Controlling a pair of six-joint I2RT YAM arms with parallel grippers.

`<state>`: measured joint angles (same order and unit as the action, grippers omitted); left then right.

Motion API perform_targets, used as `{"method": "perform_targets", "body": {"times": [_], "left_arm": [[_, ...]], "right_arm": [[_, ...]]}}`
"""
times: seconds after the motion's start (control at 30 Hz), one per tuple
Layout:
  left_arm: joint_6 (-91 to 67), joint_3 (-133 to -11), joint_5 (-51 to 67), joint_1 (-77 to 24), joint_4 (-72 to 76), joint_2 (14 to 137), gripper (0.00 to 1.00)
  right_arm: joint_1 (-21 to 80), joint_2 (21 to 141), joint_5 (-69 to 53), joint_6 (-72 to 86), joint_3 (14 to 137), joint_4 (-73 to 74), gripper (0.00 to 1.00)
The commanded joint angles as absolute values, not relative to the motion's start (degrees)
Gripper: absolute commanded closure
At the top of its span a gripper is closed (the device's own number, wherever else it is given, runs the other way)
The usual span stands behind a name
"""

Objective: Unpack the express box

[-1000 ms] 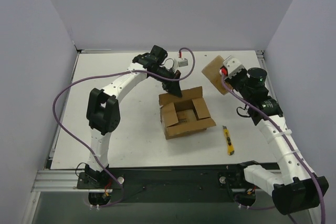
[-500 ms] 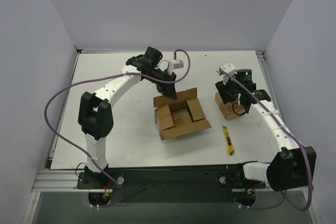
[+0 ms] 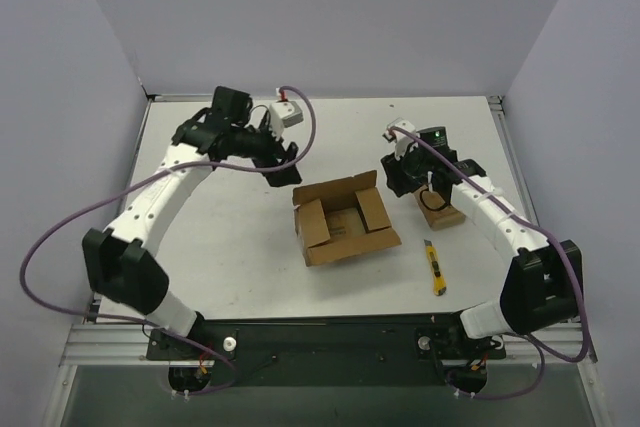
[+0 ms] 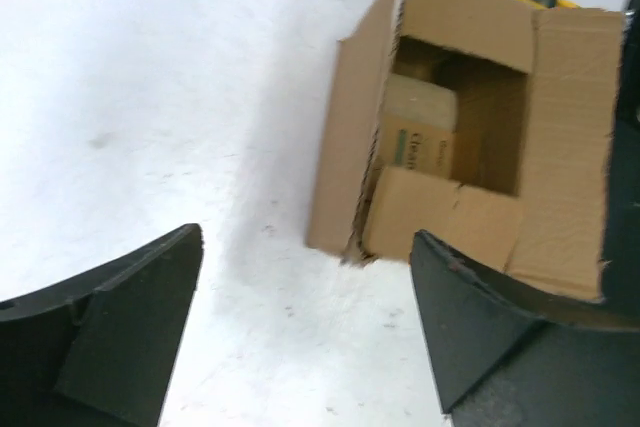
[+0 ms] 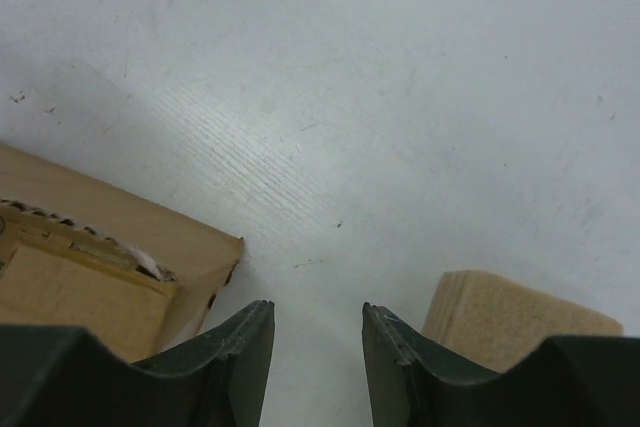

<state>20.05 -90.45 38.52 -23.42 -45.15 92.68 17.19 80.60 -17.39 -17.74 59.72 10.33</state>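
Table (image 3: 250, 247): white matte top, faintly scuffed.
Back wall (image 3: 330, 17): plain pale grey-lilac panel at the table's far edge.
Left wall (image 3: 50, 147): same panel, along the table's left edge.
Right wall (image 3: 590, 97): same, along its right edge.
Rail (image 3: 110, 347): aluminium, at the table's near edge.
Floor (image 3: 330, 409): below the table, dark, possibly grey-green.
Light: even, soft.

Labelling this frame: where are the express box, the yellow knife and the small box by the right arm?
express box (image 3: 312, 227), top view, left flap.
yellow knife (image 3: 435, 269), top view, yellow handle.
small box (image 3: 443, 215), top view, top face.

The white surface (image 3: 220, 247) carried the open express box (image 3: 343, 219) centrally, with a small box (image 3: 445, 215) and a yellow cutter (image 3: 435, 267) toward its right edge.
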Motion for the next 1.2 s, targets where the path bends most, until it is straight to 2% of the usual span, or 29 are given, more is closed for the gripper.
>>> {"method": "perform_targets", "body": {"times": [0.0,0.07,0.1,0.17,0.2,0.37,0.7,0.83,0.97,1.0,1.07,1.17], "left_arm": [[28.5,-77.4,34.9,-18.3,-43.5,81.3,0.13],[31.3,-70.5,34.2,-17.8,-44.4,79.2,0.23],[34.9,-68.7,36.0,-17.7,-46.5,77.9,0.42],[39.8,-65.2,40.3,-18.2,-49.6,77.5,0.85],[42.3,-64.2,43.6,-18.7,-50.8,77.6,1.00],[41.1,-61.2,47.1,-23.3,-46.9,81.1,1.00],[29.2,-76.5,45.7,-27.2,-34.3,97.6,1.00],[23.3,-90.4,44.5,-27.2,-32.3,107.7,1.00],[14.5,-113.0,43.6,-27.2,-34.2,119.9,1.00],[13.9,-115.6,42.4,-27.2,-35.3,122.9,0.91],[13.3,-120.0,40.2,-26.7,-38.0,123.9,0.82],[8.9,-120.3,37.6,-23.7,-41.2,121.6,0.63]], "right_arm": [[17.0,83.5,-18.5,-13.7,63.0,8.1,0.60],[17.1,84.6,-19.2,-13.2,63.5,8.1,0.61],[17.1,85.5,-19.2,-12.3,63.5,7.9,0.61],[17.1,86.7,-18.9,-11.3,63.3,7.6,0.62],[17.1,87.0,-18.7,-10.1,63.0,7.7,0.64],[17.1,84.9,-18.4,-8.3,58.8,9.1,0.68],[17.1,75.1,-20.0,-6.7,49.2,13.4,0.69],[17.0,70.8,-19.8,-1.5,49.3,17.6,0.69],[17.5,67.8,-23.6,-1.3,48.7,22.6,0.69],[17.4,67.2,-23.6,-1.1,48.4,23.8,0.69],[16.6,65.7,-23.8,-1.4,48.2,25.1,0.69],[13.5,63.4,-23.9,-1.8,50.7,28.6,0.71]]}}
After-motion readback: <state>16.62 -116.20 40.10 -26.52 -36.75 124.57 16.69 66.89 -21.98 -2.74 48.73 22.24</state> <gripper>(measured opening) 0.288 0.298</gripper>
